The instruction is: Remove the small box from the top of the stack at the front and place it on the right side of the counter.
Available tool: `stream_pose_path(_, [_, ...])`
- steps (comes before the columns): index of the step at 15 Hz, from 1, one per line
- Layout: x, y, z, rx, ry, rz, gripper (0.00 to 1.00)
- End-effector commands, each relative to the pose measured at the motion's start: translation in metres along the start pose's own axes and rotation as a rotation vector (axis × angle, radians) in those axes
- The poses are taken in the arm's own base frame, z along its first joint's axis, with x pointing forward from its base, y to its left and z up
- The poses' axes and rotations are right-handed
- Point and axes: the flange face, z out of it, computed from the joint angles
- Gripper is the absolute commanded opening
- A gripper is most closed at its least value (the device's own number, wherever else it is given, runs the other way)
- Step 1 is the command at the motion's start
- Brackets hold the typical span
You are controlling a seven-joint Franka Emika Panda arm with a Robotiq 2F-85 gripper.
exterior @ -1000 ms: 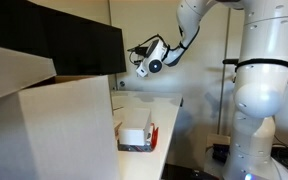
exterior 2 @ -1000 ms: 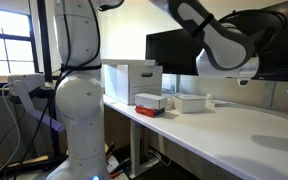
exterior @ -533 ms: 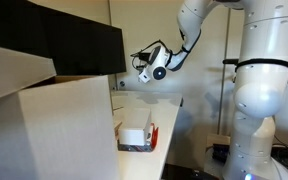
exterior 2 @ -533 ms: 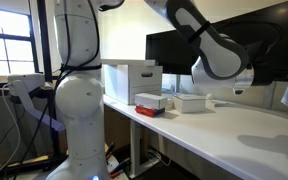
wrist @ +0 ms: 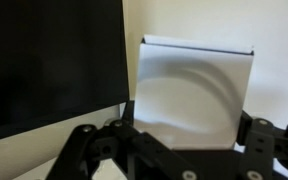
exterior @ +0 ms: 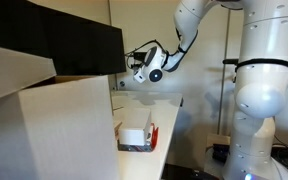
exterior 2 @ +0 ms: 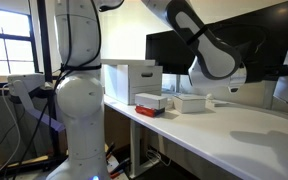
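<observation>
A: Where's the small box [exterior: 134, 133]?
B: Atop the stack [exterior: 139, 146] on the desk [exterior 2: 234, 135]. My tool [exterior: 140, 66] holds a white box, well apart.
A: Handling?
B: Probably a light, stiff carton; I'd pinch across its narrower width.

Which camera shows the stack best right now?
An exterior view: the stack is largest there, its top and red edges plain. In an exterior view the stack is smaller, side-on. Wrist view: not identifiable.

On the counter [exterior 2: 234, 135], the stack [exterior 2: 150, 102] sits before a carton [exterior 2: 130, 78], a separate box [exterior 2: 190, 102] just beside it.
</observation>
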Motion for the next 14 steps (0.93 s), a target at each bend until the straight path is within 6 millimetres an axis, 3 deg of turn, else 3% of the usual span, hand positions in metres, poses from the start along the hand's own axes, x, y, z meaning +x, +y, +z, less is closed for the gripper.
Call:
stream_pose_path(1, [-0.002,0.004,-0.005,0.001,-0.030,-0.045,0.60])
stream_pose_path(14, [0.002,-0.038,0.005,0.075,-0.009,-0.198,0.60])
